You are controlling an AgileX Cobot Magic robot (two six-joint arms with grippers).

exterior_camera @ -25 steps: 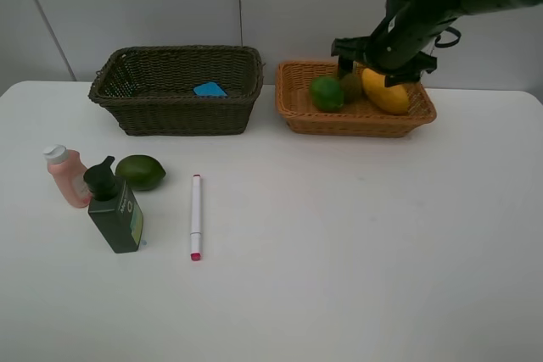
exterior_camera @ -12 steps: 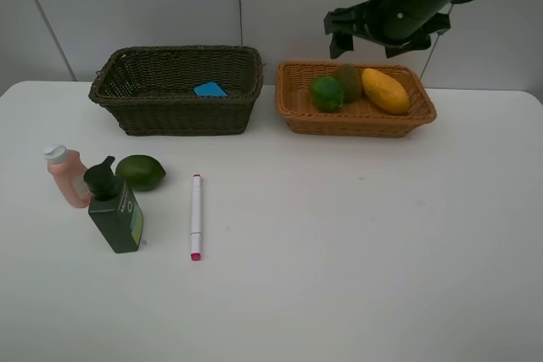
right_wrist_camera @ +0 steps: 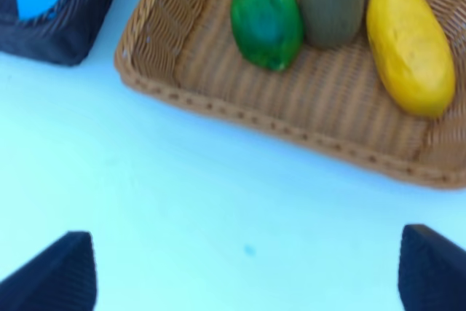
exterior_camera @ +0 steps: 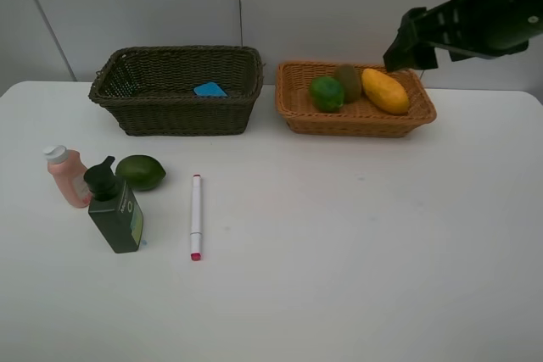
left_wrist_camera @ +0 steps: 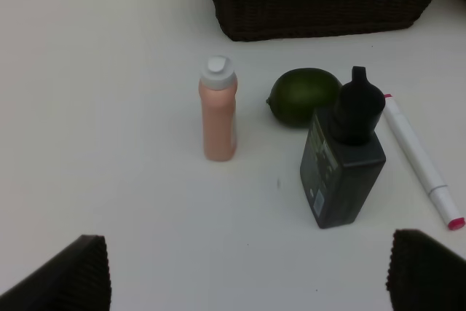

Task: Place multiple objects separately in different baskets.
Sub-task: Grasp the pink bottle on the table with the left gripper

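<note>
Right gripper: fingers wide apart, empty, touching nothing; hangs in air by far right end of tan basket.
Left gripper: fingers wide apart, empty, over table, clear of bottles.
Baskets: two, side by side at far edge; dark basket left, tan one right.
Green fruits: two, one in tan basket, one on table at left.
Kiwi: one, tan basket.
Mango: one, tan basket, rightmost.
Blue eraser: one, dark basket.
Pink bottle, pump bottle, marker: one each, on table, near left.
</note>
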